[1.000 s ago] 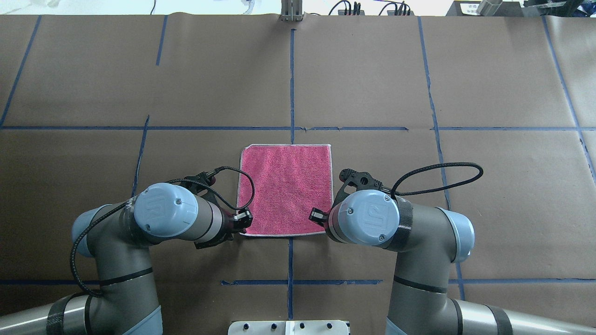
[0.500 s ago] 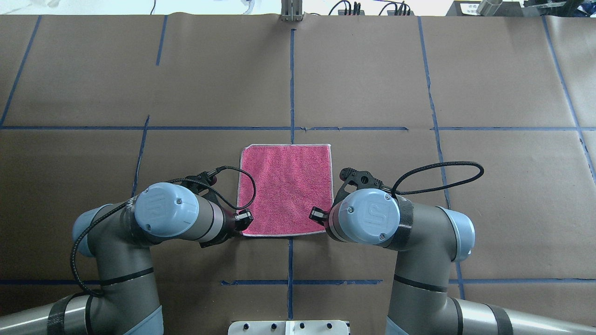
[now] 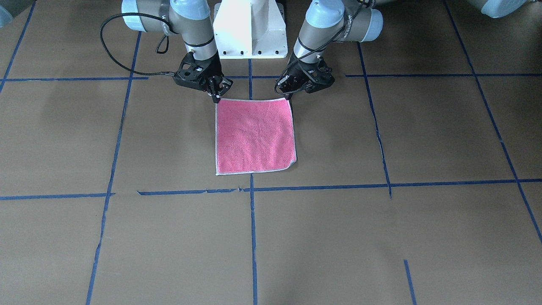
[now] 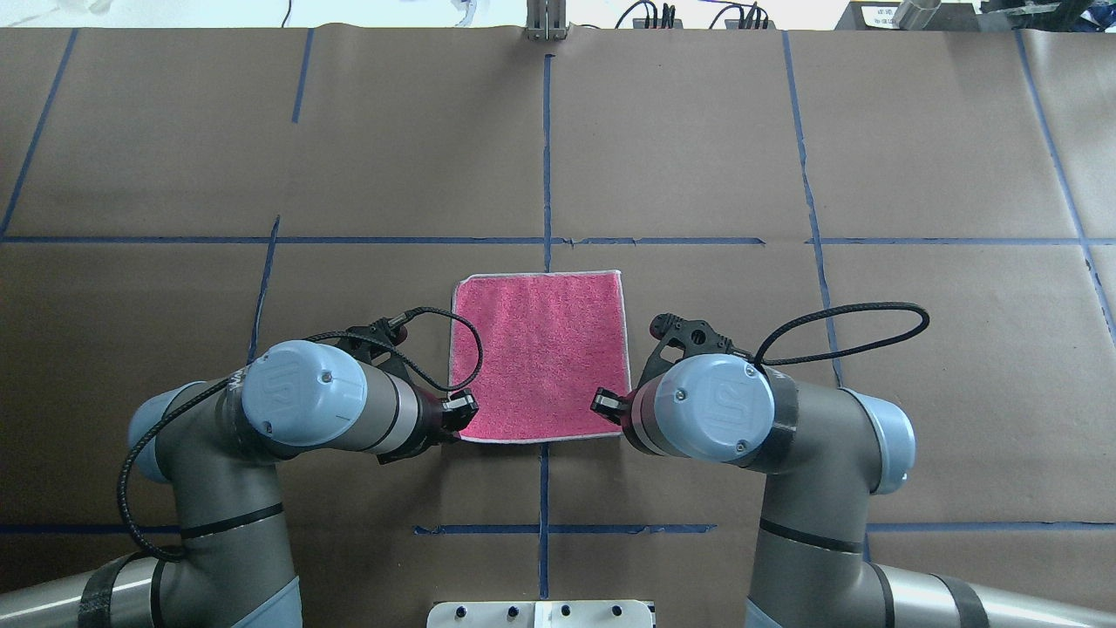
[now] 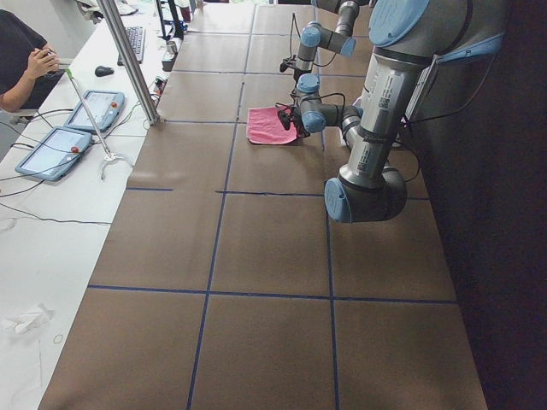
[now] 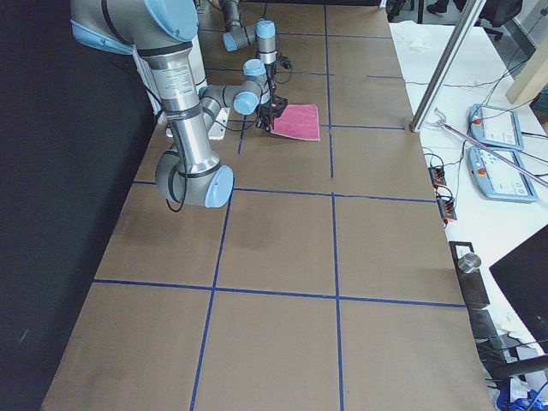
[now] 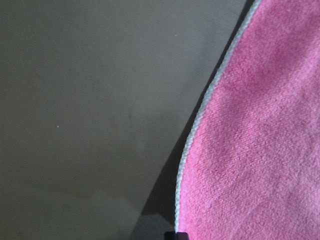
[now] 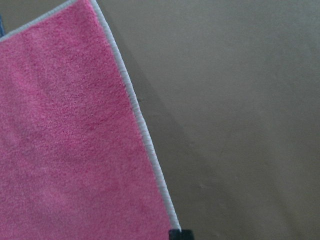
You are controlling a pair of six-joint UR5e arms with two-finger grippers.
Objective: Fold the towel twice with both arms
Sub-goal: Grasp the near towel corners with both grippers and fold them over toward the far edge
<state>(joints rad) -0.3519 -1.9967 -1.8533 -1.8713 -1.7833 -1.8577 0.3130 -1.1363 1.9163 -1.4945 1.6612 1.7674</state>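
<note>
1. The small square terry-cloth towel (image 4: 540,353) lies with its pink face up on the table. It is in the middle, a little in front of my base, and the centre tape line goes under it.
2. Its surface is a short, fuzzy pile. A thin whitish-grey stitched border, like a fine cord, runs around all four sides. Most of it lies flat, and the far corner on my left side looks a little rounded.
3. My black two-finger left gripper (image 3: 289,95) has its fingertips pressed together on the near left corner of the towel. In my left wrist view the border runs down to the black fingertip. A dark shadow lies beside this edge, so the edge is a little off the paper there.
4. My black two-finger right gripper (image 3: 216,96) pinches the near right corner in the same way, again with a shadow along the border.
5. My left arm (image 4: 296,401) and right arm (image 4: 724,406) are smooth silver-grey tubes with round light blue joint caps. A black braided cable (image 4: 837,310) makes a loop beside the right wrist.
6. The table (image 4: 697,157) is covered with matte brown paper, which is divided by thin blue tape lines (image 4: 547,157). The white metal pedestal base (image 3: 250,29) stands between my arms.
</note>
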